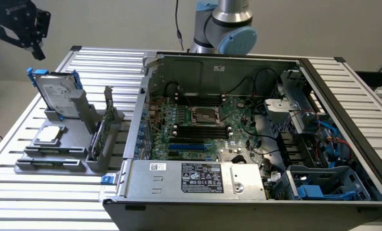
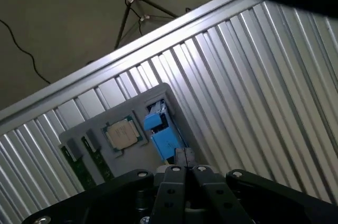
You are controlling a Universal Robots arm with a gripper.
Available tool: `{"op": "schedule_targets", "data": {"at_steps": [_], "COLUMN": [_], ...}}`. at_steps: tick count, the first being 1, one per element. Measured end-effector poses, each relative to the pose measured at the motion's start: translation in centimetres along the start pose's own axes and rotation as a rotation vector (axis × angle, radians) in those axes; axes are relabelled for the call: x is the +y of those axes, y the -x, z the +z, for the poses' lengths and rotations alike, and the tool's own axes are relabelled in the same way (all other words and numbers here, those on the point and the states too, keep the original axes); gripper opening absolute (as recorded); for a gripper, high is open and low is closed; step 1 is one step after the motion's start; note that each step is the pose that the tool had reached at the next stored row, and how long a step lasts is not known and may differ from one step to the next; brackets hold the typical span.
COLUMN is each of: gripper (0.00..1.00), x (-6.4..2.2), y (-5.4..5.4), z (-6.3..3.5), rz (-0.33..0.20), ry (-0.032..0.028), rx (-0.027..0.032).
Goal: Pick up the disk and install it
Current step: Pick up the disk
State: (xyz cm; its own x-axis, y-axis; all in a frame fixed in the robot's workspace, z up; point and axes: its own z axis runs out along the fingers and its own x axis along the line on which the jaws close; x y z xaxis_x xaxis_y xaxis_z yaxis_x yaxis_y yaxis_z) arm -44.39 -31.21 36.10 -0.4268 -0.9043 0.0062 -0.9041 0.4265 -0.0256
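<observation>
Over table (image 1: 23,192) corner, exterior view's left: gripper (image 1: 35,50), fingers pressed together, empty, above disk (image 1: 57,94) standing in grey holder (image 1: 69,144). Risk: descending closed could strike disk, tipping it.

Cannot read a single word or number for sure. See white letters on the black body of the pincer (image 1: 36,51), too blurry to spell out. See a white label on the disk (image 1: 54,93), with print far too tiny. See a big black label (image 1: 202,177) on the silver box (image 1: 242,185) at the front of the computer case (image 1: 184,70), full of small white signs, none clear. Just beside it, a little white sticker (image 1: 157,166) with dark print, also too small. Find a pale tag (image 1: 217,67) on the back wall, unreadable too. Make out no clear print on the silver chip (image 2: 122,133).
</observation>
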Motion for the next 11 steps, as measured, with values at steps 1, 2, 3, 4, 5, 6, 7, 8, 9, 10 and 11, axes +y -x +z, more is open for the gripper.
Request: {"op": "schedule_targets", "data": {"at_steps": [1,2,3,4,5,6,7,8,9,10,11], "gripper": [0.11,0.11,0.11,0.11,0.11,0.11,0.11,0.11,0.11,0.11,0.11], "x": [0.0,0.0,0.0,0.0,0.0,0.0,0.0,0.0,0.0,0.0,0.0], "y": [0.0,0.0,0.0,0.0,0.0,0.0,0.0,0.0,0.0,0.0,0.0], "z": [0.01,0.02,0.02,0.03,0.03,0.04,0.04,0.05,0.05,0.06,0.06], "rz": [-0.018,-0.036,-0.055,-0.073,-0.091,-0.109,-0.127,-0.145,-0.164,-0.182,-0.201], "ry": [-0.0001,-0.0003,-0.0003,-0.0004,-0.0006,-0.0006,-0.0008,-0.0009,-0.0011,-0.0012,-0.0013], "rx": [-0.0005,-0.001,-0.0014,-0.0019,-0.0023,-0.0028,-0.0033,-0.0037,-0.0042,-0.0047,-0.0052]}}
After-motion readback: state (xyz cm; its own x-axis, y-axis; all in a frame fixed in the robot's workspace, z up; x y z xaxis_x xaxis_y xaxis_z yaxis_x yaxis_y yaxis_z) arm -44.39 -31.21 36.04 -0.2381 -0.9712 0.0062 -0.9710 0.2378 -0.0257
